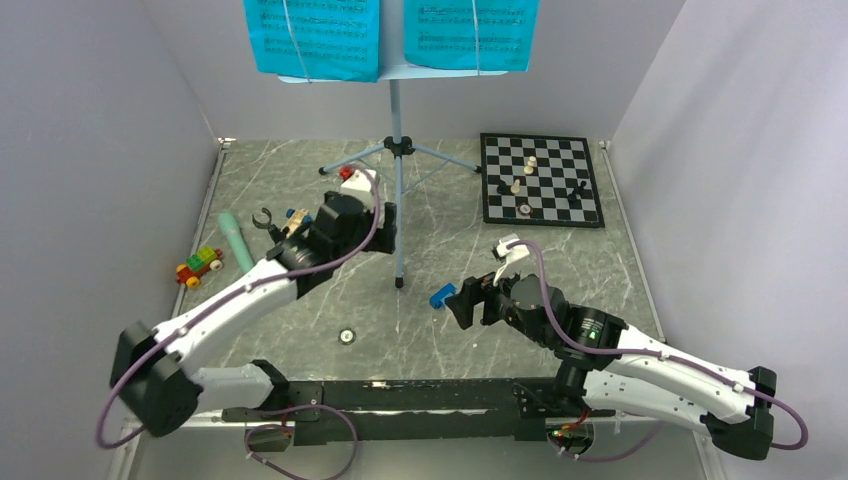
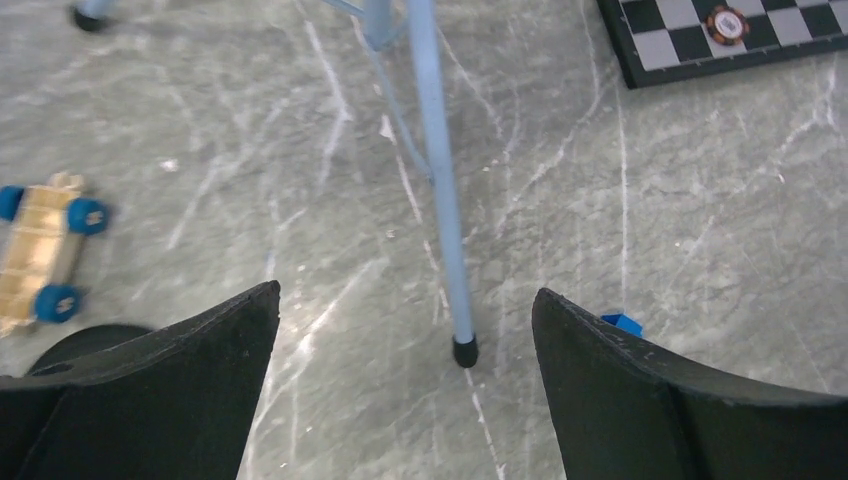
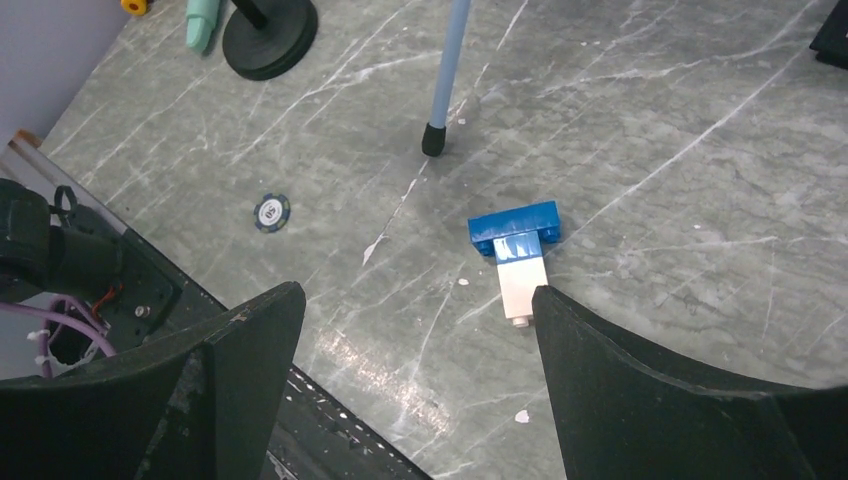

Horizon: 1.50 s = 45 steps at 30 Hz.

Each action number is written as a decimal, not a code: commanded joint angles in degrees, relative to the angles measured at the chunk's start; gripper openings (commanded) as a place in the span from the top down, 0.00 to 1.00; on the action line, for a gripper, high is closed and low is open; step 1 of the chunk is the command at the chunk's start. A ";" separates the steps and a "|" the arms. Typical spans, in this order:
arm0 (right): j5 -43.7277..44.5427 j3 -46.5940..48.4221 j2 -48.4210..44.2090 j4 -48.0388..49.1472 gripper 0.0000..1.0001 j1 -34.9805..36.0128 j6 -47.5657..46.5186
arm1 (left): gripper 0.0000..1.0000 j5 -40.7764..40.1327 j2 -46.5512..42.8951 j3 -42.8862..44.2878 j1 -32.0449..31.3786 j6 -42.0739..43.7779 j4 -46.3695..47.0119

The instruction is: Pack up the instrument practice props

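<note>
A small round chip [image 1: 347, 336] lies on the grey marbled table [image 1: 300, 180] closest to the arms' bases, to the near left of the pale-blue music stand [image 1: 397, 200]. The right gripper [image 3: 418, 292] hovers to the stand's near right, jaws spread wide and empty. It hangs over a blue-white block [image 3: 515, 250] that lies just right of the stand's near foot. The left gripper [image 2: 405, 292] hangs just left of the stand's pole, jaws fully apart and holding nothing; its wrist view frames the near leg and black foot between the fingers, clear of both. Farther left of the stand, the mint-green toy microphone [image 1: 236, 240] lies flat on the table. Between it and the stand stands the small black mic stand [image 3: 270, 35], with a colourful toy car [image 1: 199, 265] just nearer than the microphone. A chessboard [image 1: 540, 180] with a few pieces sits to the stand's far right. At the back, the stand rises upright on its tripod, its desk carrying two cyan sheet-music pages [image 1: 312, 35] side by side.
</note>
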 commanded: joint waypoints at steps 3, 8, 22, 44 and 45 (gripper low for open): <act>2.74 1.69 -1.42 -2.15 0.11 0.06 2.39 | 0.02 19.08 13.79 6.34 7.07 -3.47 6.27; 3.50 2.17 -0.37 -2.67 0.11 0.01 2.26 | 0.12 23.47 22.86 9.56 7.25 -3.11 7.53; 4.83 5.01 -1.56 -5.45 0.11 -0.01 1.14 | 0.54 20.02 33.28 11.41 7.08 -3.78 5.87; 6.03 3.70 -5.36 -7.11 0.12 0.06 2.44 | 1.00 3.09 22.41 3.08 -1.63 -6.10 2.43; 6.03 3.72 -5.38 -7.11 0.12 0.05 2.36 | 1.00 2.84 21.87 2.63 -1.65 -6.39 2.17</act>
